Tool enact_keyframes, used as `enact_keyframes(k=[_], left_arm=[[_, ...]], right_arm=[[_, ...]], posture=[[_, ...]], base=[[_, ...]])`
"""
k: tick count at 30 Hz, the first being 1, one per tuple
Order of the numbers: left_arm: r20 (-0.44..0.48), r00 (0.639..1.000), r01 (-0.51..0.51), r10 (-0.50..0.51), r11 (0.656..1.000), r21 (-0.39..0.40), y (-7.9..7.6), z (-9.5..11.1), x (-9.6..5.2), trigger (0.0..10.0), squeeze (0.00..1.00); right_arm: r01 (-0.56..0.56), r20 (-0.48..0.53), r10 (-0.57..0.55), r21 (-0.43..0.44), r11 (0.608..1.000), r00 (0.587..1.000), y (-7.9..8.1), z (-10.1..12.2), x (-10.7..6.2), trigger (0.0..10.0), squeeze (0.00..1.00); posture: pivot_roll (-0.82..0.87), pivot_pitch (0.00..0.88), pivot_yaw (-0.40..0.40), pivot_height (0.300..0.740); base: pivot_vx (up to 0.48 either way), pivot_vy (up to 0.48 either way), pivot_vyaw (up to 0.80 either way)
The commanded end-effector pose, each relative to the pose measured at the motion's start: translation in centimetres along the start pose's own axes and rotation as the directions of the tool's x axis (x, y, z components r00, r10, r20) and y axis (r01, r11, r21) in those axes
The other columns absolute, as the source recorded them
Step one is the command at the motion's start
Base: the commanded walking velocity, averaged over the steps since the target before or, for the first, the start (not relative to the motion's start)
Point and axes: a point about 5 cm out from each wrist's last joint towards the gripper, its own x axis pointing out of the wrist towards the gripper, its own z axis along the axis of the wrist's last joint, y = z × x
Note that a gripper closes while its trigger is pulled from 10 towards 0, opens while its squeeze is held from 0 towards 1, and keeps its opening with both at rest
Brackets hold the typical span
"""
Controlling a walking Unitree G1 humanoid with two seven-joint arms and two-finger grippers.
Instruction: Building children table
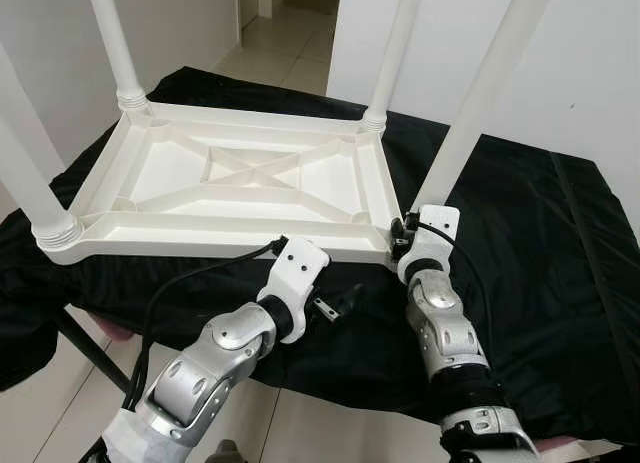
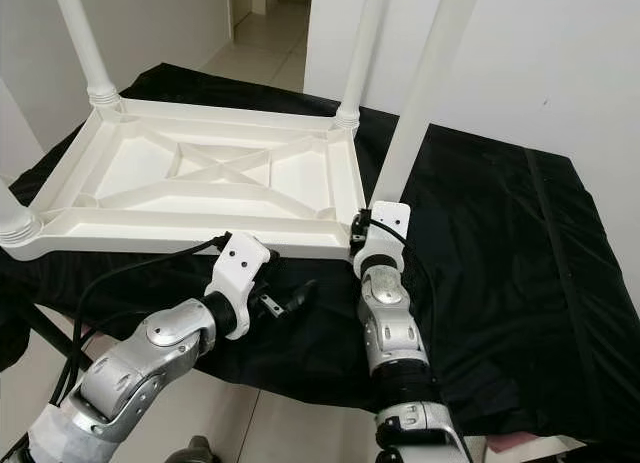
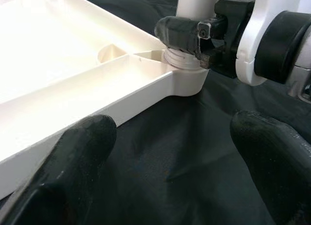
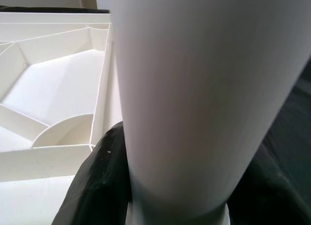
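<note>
plastic dominates the scene: a white children's table (image 1: 240,183) lies upside down on a counter (image 1: 560,283) draped in black cloth, its ribbed underside with crossed braces facing up. four white legs stand upright from its corners. going left to right, the near left leg (image 1: 30,183) rises from a ribbed collar at the near left corner, the far left leg (image 1: 112,43) stands at the back left corner, the far right leg (image 1: 395,48) at the back right corner, and the near right leg (image 1: 485,93) leans up out of the near right corner.

below the table's near edge, the left gripper (image 3: 170,162) hovers just above the black cloth, its jaws spread wide with nothing between them, pointing toward the near right corner. a black cable (image 1: 200,273) loops from its white wrist down the silver arm.

further right, the right gripper (image 1: 405,238) is at the base of the near right leg, its jaws closed around the leg just above the collar; in the right wrist view one black finger (image 4: 99,186) presses against the white tube where it meets the socket. pale tiled floor (image 1: 290,43) shows beyond the counter, between white walls.
</note>
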Motion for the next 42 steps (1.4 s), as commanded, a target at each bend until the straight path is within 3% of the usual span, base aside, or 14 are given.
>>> enact_keyframes(k=[1,4,5,6,13,15,20,21,32,33,34,35,42], left_arm=[[-0.004,0.994,0.113,-0.113,0.994,-0.001,-0.6,0.0,0.1,10.0,0.00],[-0.005,0.993,0.116,-0.116,0.993,0.001,-0.7,-0.1,0.1,10.0,0.00],[-0.003,0.994,0.114,-0.114,0.994,0.002,-0.6,0.0,0.1,10.0,0.00],[-0.002,0.994,0.109,-0.109,0.994,0.004,-0.6,0.0,0.1,10.0,0.00],[0.002,0.995,0.097,-0.097,0.995,0.006,-0.6,0.0,0.1,10.0,0.00],[0.006,0.997,0.083,-0.083,0.996,0.013,-0.5,0.0,0.1,10.0,0.00],[0.014,0.998,0.062,-0.062,0.998,0.023,-0.4,0.1,0.2,10.0,0.00],[0.025,0.999,0.045,-0.046,0.998,0.035,-0.2,0.2,0.3,10.0,0.00],[0.056,0.998,0.014,-0.017,0.998,0.054,0.4,0.8,0.5,10.0,0.00],[0.065,0.998,0.000,-0.004,0.998,0.059,0.7,1.0,0.5,10.0,0.00],[0.065,0.998,0.000,-0.004,0.998,0.059,0.7,1.0,0.5,10.0,0.00],[0.073,0.997,-0.020,0.015,0.998,0.062,1.1,1.1,0.5,10.0,0.00],[0.097,0.993,-0.076,0.069,0.995,0.069,2.3,1.5,0.4,10.0,0.00]], right_arm=[[0.009,-0.041,-0.011,-0.044,0.999,0.999,-0.3,-0.9,-0.3,0.0,0.00],[-0.040,-0.024,0.040,-0.020,0.999,0.999,0.5,-0.5,-0.4,0.0,0.00],[-0.042,-0.021,0.042,-0.010,0.999,0.999,0.6,-0.3,-0.5,10.0,0.00],[-0.040,-0.009,0.040,-0.003,0.999,0.999,0.5,-0.1,-0.4,10.0,1.00],[-0.033,0.044,0.033,0.011,0.999,0.999,-0.1,0.7,-0.3,10.0,1.00],[-0.047,0.100,0.045,0.016,0.999,0.994,-0.9,1.4,-0.6,10.0,1.00],[-0.049,0.131,0.046,0.016,0.999,0.990,-1.9,1.6,-1.1,10.0,1.00],[-0.082,0.166,0.077,0.027,0.996,0.983,-2.8,1.6,-2.1,10.0,0.00],[-0.094,0.196,0.092,0.001,0.996,0.976,-4.0,1.1,-4.7,10.0,0.00],[-0.100,0.184,0.100,-0.010,0.995,0.978,-4.0,0.7,-5.4,8.9,0.00],[-0.100,0.184,0.100,-0.010,0.995,0.978,-4.0,0.7,-5.4,8.9,0.00],[-0.109,0.170,0.109,-0.009,0.994,0.979,-4.1,0.3,-6.0,0.0,0.00],[-0.142,0.140,0.140,0.004,0.990,0.980,-4.2,-0.5,-7.1,0.0,0.00]], posture=[[0.16,0.023,-0.087,0.740],[0.16,0.018,-0.090,0.740],[0.17,0.017,-0.093,0.740],[0.17,0.015,-0.098,0.740],[0.17,0.014,-0.103,0.740],[0.17,0.015,-0.107,0.740],[0.17,0.017,-0.112,0.740],[0.17,0.021,-0.114,0.740],[0.16,0.033,-0.107,0.740],[0.16,0.038,-0.104,0.740],[0.16,0.038,-0.104,0.740],[0.16,0.042,-0.101,0.740],[0.16,0.048,-0.096,0.740]], base=[[0.000,0.000,0.00],[0.000,0.000,0.00],[0.000,0.000,0.00],[0.000,0.000,0.00],[0.000,0.000,0.00],[0.000,0.000,0.00],[0.000,0.000,0.00],[0.000,0.000,0.00],[0.000,0.000,0.00],[0.000,0.000,0.00],[0.000,0.000,0.00],[0.000,0.000,0.00],[0.000,0.000,0.00]])
